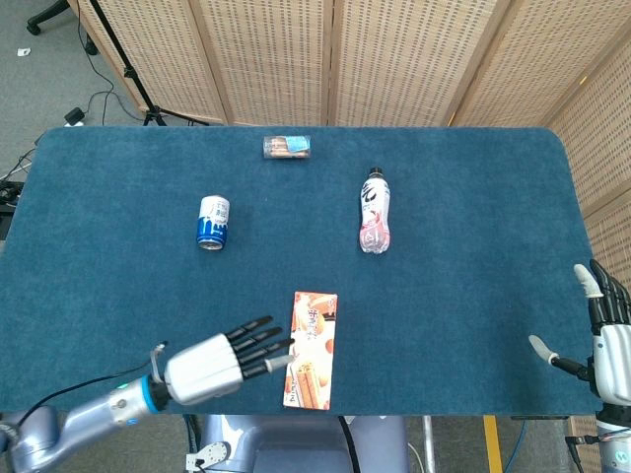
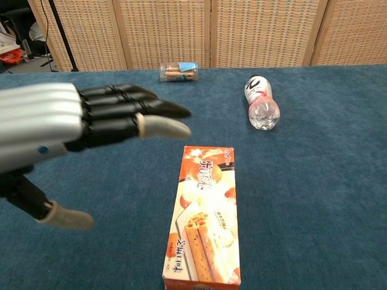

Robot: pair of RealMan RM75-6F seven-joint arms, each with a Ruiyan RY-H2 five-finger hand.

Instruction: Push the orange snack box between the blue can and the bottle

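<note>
Head view: left robot hand (image 1: 212,364) beside snack box (image 1: 312,349)

Bright, even indoor light, soft faint shadows, glare on the snack box; near left hand (image 2: 66,124) slightly soft-focused.

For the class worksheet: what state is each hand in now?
Left hand: open, holding nothing, fingers beside the orange snack box.
Right hand: open, holding nothing.

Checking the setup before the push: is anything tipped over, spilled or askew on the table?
Yes: the blue can and the bottle both lie on their sides rather than upright, as does a small clear container near the far edge. No spill shows. The orange snack box lies flat and looks undamaged.
</note>
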